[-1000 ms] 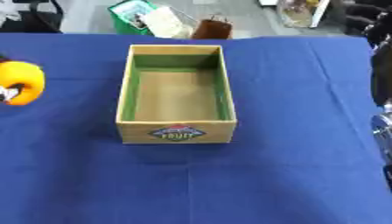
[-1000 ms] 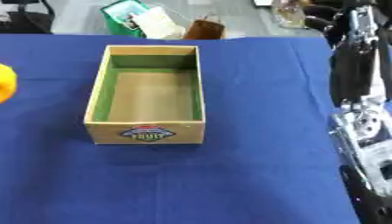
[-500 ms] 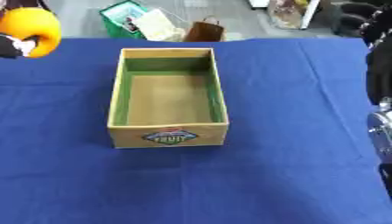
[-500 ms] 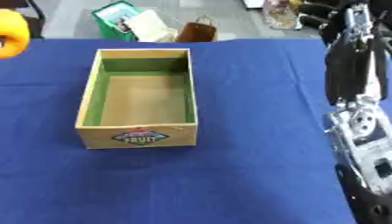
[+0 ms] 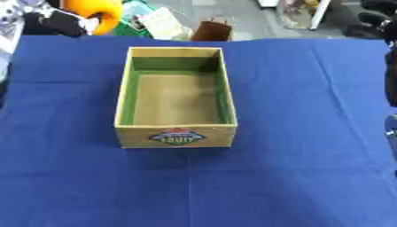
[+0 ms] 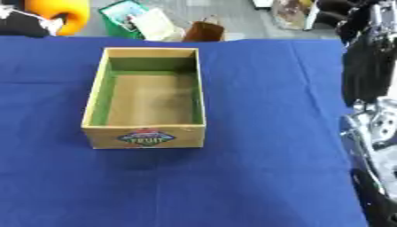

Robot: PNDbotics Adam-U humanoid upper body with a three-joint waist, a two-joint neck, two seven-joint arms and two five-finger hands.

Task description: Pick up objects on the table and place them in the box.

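A round orange object (image 5: 99,13) hangs in the air at the top left, beyond the far left corner of the box, with my left hand (image 5: 56,22) shut on it. The open wooden box (image 5: 177,133) stands in the middle of the blue table; it has a green lining and a fruit label on its near wall, and nothing lies inside it. My right arm (image 6: 367,66) runs along the right edge in the right eye view, and its hand (image 6: 363,9) is a dark shape at the top right.
The blue cloth (image 5: 294,177) covers the whole table. Behind the far edge stand a green crate of papers (image 6: 132,17) and a brown paper bag (image 6: 203,31) on the floor.
My left hand has carried the orange object up from the table's left side and to the right, toward the box's far left corner. The right arm has stayed put.
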